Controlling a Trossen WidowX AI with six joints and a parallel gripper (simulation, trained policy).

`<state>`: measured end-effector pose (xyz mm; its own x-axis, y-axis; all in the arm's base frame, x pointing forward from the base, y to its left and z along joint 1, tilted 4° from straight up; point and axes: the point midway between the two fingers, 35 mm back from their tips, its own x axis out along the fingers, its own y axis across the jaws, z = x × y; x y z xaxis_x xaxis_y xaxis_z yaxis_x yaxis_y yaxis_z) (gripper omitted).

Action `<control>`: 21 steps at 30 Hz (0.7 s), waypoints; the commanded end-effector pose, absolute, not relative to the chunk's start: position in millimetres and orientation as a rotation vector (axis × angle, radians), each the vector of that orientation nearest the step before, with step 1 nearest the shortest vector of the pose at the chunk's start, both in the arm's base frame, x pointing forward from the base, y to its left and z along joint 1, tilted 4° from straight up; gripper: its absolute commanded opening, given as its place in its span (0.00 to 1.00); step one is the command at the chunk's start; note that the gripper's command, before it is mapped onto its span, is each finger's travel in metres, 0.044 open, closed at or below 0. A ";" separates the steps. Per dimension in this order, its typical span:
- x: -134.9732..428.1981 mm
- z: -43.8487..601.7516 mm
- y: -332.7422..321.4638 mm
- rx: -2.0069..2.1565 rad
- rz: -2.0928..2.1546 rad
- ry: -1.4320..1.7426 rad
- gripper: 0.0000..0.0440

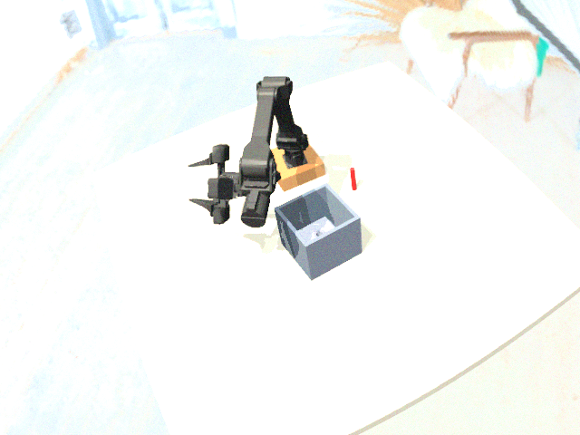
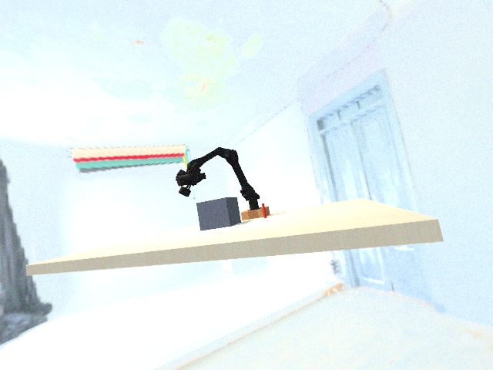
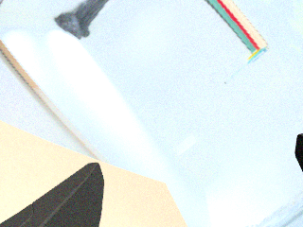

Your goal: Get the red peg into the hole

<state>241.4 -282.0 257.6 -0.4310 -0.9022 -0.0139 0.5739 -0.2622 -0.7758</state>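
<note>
From where I'm standing, one camera looks steeply down from above, taking in the arm, the gripper, the open box and most of the tabletop. Another sits well back, almost level with the table's edge, facing across it with the box just below the hand and the ceiling filling the upper part. The last rides right at the hand, the nearest of them, looking out past two dark fingertips over a table corner toward a wall. It shares the striped wall piece with the level view.
</note>
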 end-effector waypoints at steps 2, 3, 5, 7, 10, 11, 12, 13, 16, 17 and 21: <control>245.9 252.7 -276.5 -0.492 -1.818 0.904 1.00; 248.5 250.3 -272.7 -0.466 -1.797 0.908 1.00; 255.2 245.9 -263.4 -0.408 -1.753 0.900 1.00; 262.0 243.0 -254.5 -0.347 -1.717 0.876 1.00; 272.0 239.7 -240.0 -0.257 -1.660 0.842 1.00; 275.4 238.6 -234.8 -0.227 -1.638 0.832 1.00; 278.7 237.4 -229.4 -0.198 -1.616 0.824 1.00; 282.1 236.2 -223.8 -0.170 -1.594 0.817 1.00; 291.7 232.6 -206.1 -0.085 -1.523 0.800 1.00; 294.7 231.4 -199.8 -0.057 -1.498 0.796 1.00; 305.9 226.6 -173.5 0.052 -1.397 0.786 1.00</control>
